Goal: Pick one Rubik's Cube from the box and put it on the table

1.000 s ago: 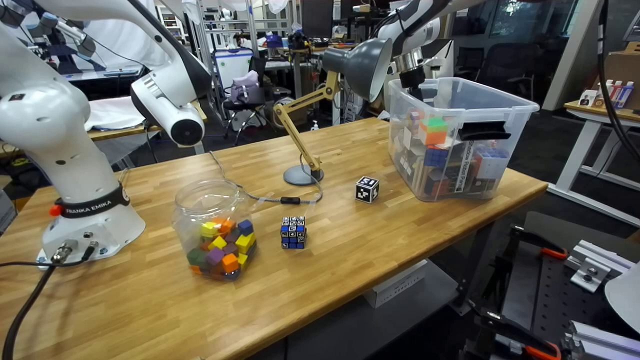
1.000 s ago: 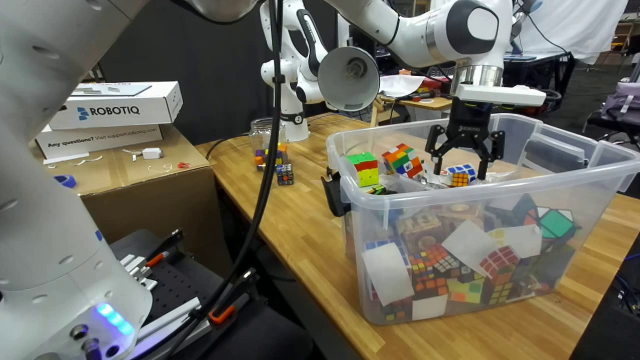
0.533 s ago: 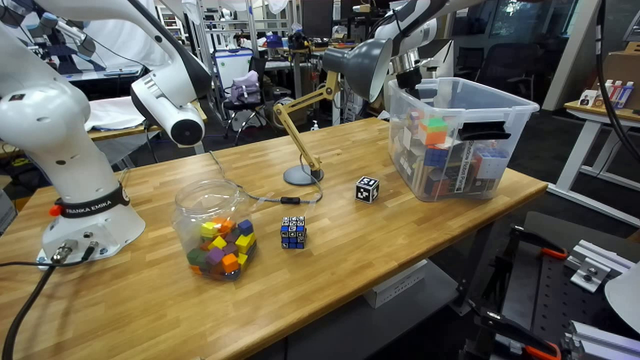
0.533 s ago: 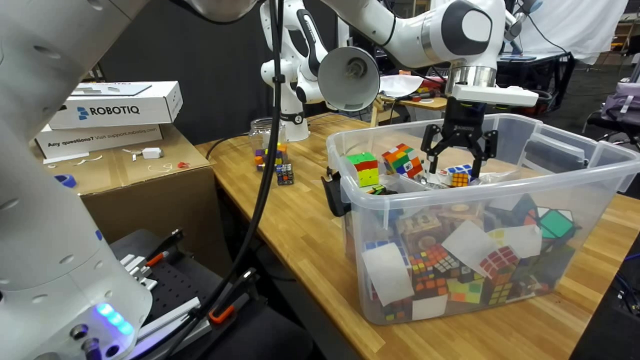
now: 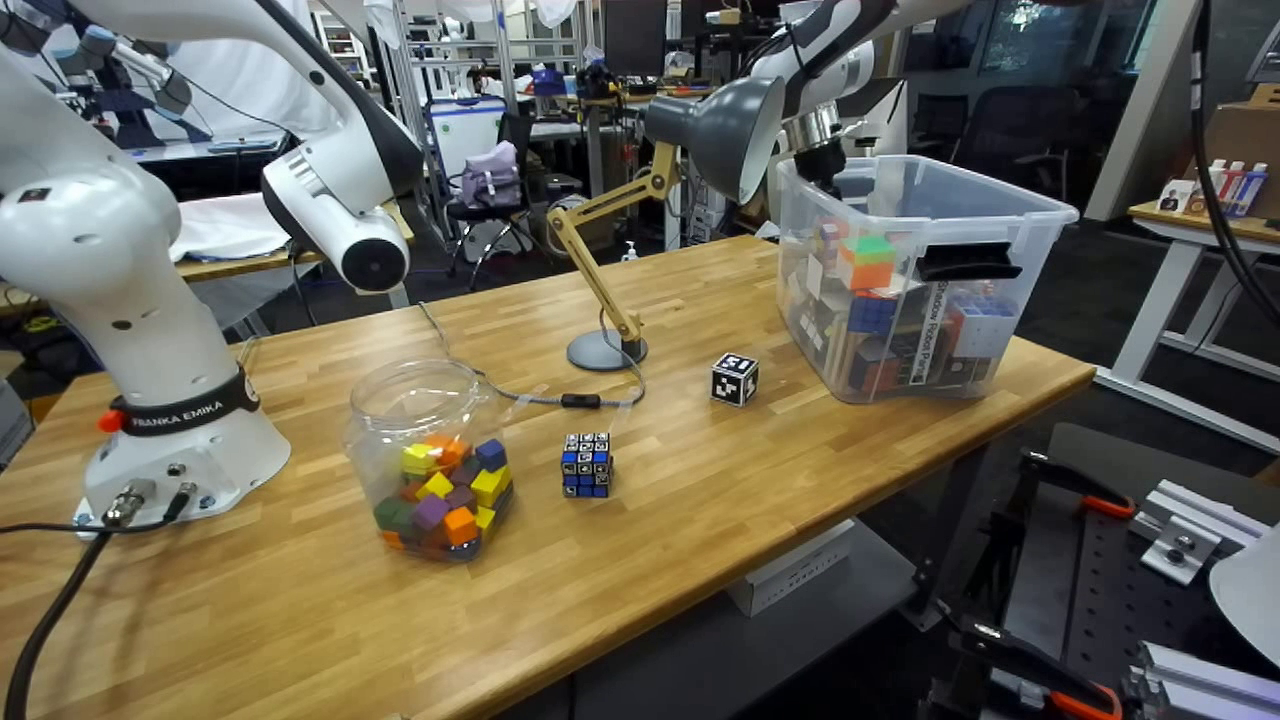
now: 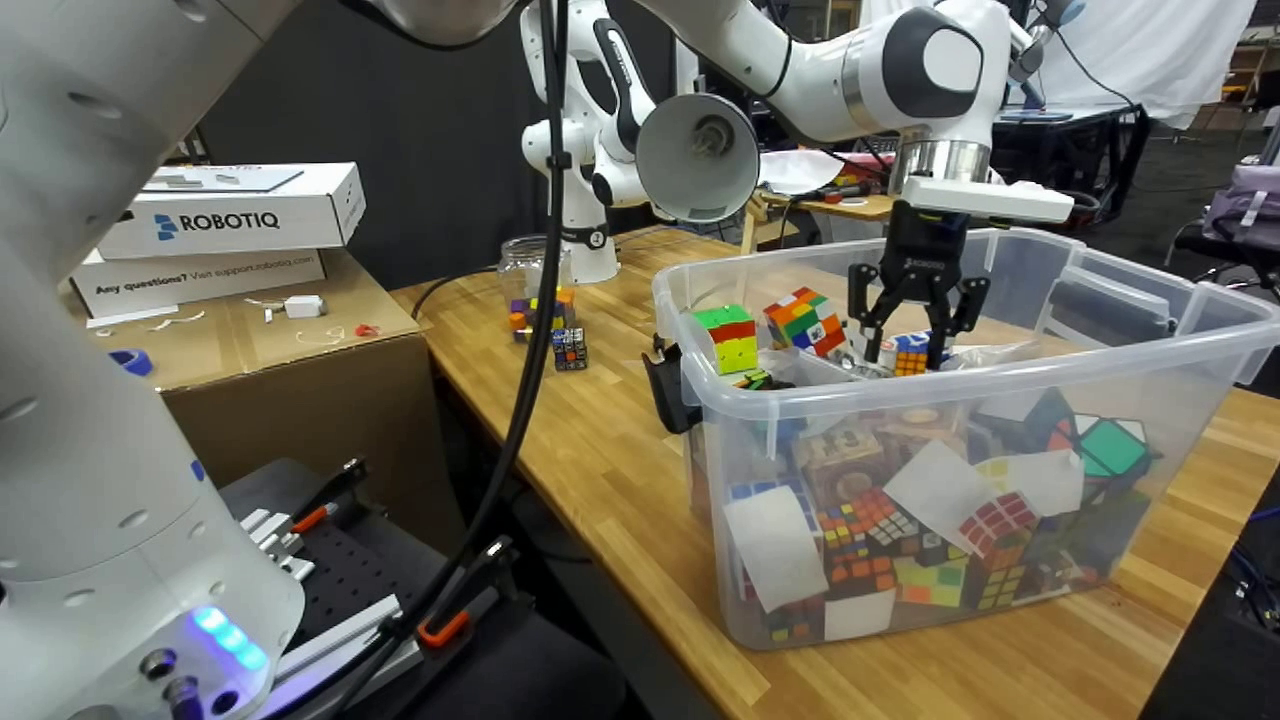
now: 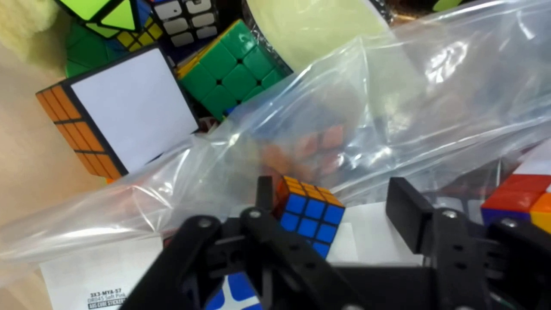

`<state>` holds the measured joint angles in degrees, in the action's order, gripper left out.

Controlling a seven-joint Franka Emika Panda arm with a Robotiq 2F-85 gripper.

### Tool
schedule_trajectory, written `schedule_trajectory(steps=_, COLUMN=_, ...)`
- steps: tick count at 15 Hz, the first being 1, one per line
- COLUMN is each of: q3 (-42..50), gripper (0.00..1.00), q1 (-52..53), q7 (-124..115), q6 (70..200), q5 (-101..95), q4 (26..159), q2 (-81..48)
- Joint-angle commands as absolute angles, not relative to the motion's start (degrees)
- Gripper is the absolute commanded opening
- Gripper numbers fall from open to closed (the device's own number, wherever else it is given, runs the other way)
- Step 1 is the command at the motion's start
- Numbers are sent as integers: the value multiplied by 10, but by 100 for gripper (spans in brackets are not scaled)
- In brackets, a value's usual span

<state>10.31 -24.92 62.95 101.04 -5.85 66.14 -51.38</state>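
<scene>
Here's the Rubik's Cube (image 7: 312, 215), small, orange on one face and blue on the next, sitting down inside the clear plastic box (image 6: 1190, 390). My gripper (image 6: 905, 352) hangs in through the top of the box, fingers (image 7: 409, 215) spread apart, the cube between them. In the wrist view I see a gap on one side of it; on the other side the finger is right up close, and whether it touches, I can't tell.

Moving out, and inside the box I've got all of this: crumpled clear film (image 7: 387, 116) runs across the contents, there's a green-faced cube (image 7: 239, 77), a cube with one blank white face (image 7: 135, 110), and white packaging (image 7: 107, 262) with a printed label. At the end of the box that carries the black latch (image 6: 668, 385), an exterior view gives me a green-topped cube (image 6: 732, 342) and a scrambled Rubik's Cube (image 6: 808, 324).

And outside: the box stands on the butcher-block table (image 5: 650, 560). Near the box, a black-and-white marker cube (image 5: 735, 380). Farther from the box, a blue cube (image 5: 586, 466) wearing black-and-white tiles. Farther again, a round clear jar (image 5: 370, 440), coloured blocks (image 5: 445, 500) piled inside it. The grey desk lamp (image 5: 715, 135) tilts its shade toward the box, and another Franka arm (image 5: 110, 260), mounted on the same table, stands well apart from it.
</scene>
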Motion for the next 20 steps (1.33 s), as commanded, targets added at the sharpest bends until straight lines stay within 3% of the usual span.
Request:
schedule_trajectory(steps=1, q3=98, gripper=38, q1=-253, q7=643, q6=1001, q5=-54, q4=671, q2=-504)
schedule_trajectory(steps=5, q3=99, gripper=10, q1=-254, q7=642, q6=1004, q5=-54, q4=677, q2=-499)
schedule_trajectory(steps=6, q3=99, gripper=8, q1=-254, q7=642, q6=1005, q5=-54, q4=679, q2=-497)
schedule_trajectory(steps=20, q3=109, gripper=8, q1=-278, q7=626, q6=1047, q5=-51, q4=748, q2=-367)
